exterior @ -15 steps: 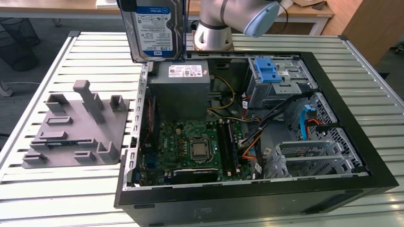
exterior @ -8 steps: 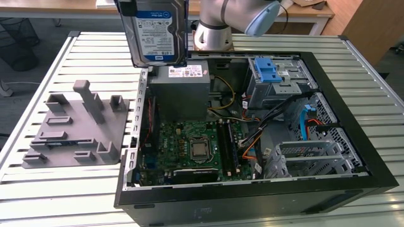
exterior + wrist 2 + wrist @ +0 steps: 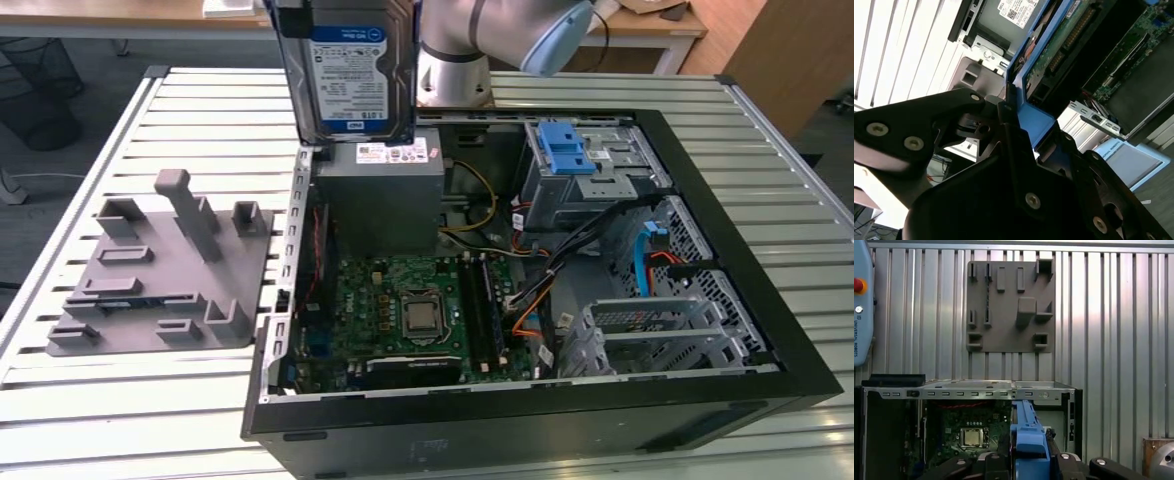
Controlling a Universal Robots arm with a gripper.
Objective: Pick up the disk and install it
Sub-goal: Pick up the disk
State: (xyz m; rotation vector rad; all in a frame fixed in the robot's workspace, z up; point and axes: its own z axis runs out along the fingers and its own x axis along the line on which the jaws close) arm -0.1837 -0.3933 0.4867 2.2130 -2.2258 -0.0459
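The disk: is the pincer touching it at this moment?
Touching. In the second wrist view the pincer clamps the disk on its blue edge from both sides, with no gap visible between them.

Arm: my smooth silver-grey tube, upper middle of the exterior view.
Joint cap: my pale blue-grey dome, just right of that tube in the frame.
Gripper: my matte black angular links, across the lower frame in both wrist views.
Screws: round silver heads dotted over my black links.
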